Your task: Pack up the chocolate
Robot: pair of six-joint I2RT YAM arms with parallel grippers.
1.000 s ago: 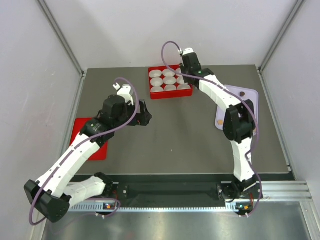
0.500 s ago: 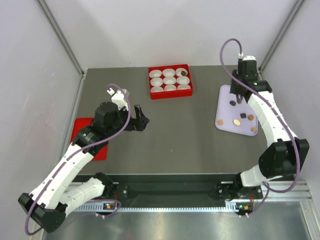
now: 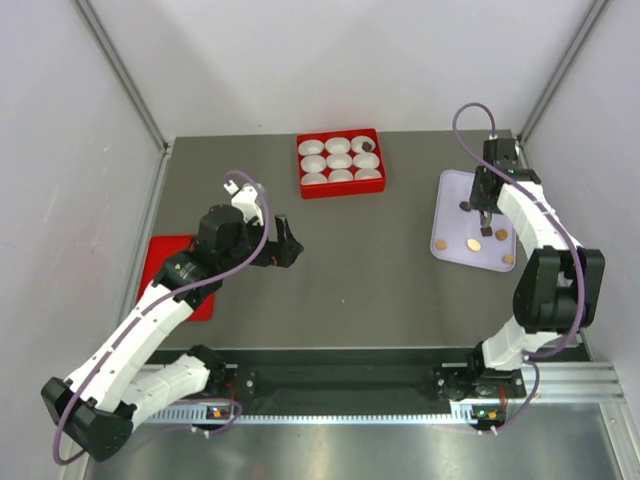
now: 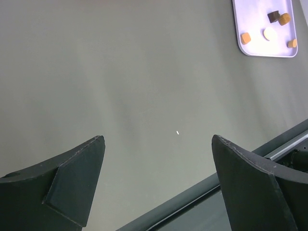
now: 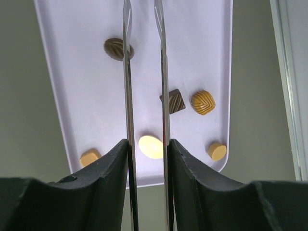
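Several chocolates lie on the lavender tray (image 3: 452, 228), among them a dark one (image 3: 464, 206) and a tan one (image 3: 471, 244). In the right wrist view I see a dark oval (image 5: 115, 48), a dark square (image 5: 174, 101), a tan square (image 5: 202, 102) and a pale disc (image 5: 150, 147). My right gripper (image 3: 485, 220) hangs over this tray, and its thin blades (image 5: 143, 19) stand slightly apart with nothing between them. One dark chocolate (image 3: 367, 146) sits in a cup of the red box (image 3: 340, 188). My left gripper (image 3: 285, 243) is open and empty over bare table (image 4: 159, 144).
The red box holds several white paper cups (image 3: 327, 162). A red lid (image 3: 192, 300) lies at the left under my left arm. The lavender tray also shows far off in the left wrist view (image 4: 260, 48). The table's front rail (image 3: 400, 352) runs along the near edge.
My right arm swung from the red box to the lavender tray, leaving a dark chocolate in the box's back right cup. My left arm shifted slightly.
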